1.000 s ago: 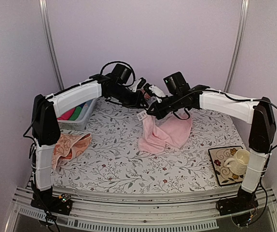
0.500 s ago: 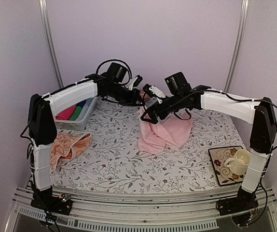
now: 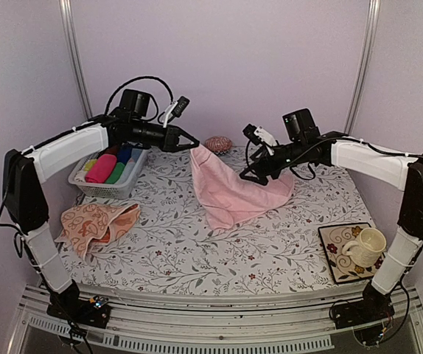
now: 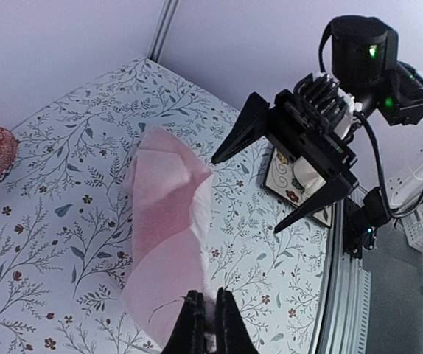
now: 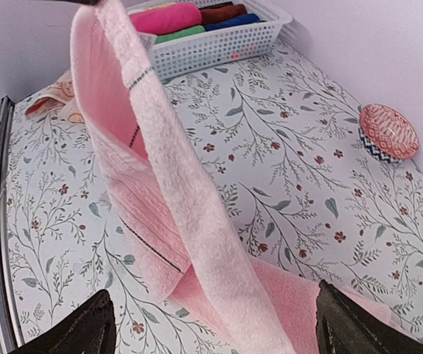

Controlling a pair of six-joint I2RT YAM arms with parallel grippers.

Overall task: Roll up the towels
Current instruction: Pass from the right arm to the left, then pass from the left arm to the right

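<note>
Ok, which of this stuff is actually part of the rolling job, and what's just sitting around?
Job: pink towel, pinched at a corner by the left claw; peach patterned towel, crumpled at the near left; white basket with rolled cloths.
Lying about: small red bowl at the back; cup on the patterned plate.
</note>
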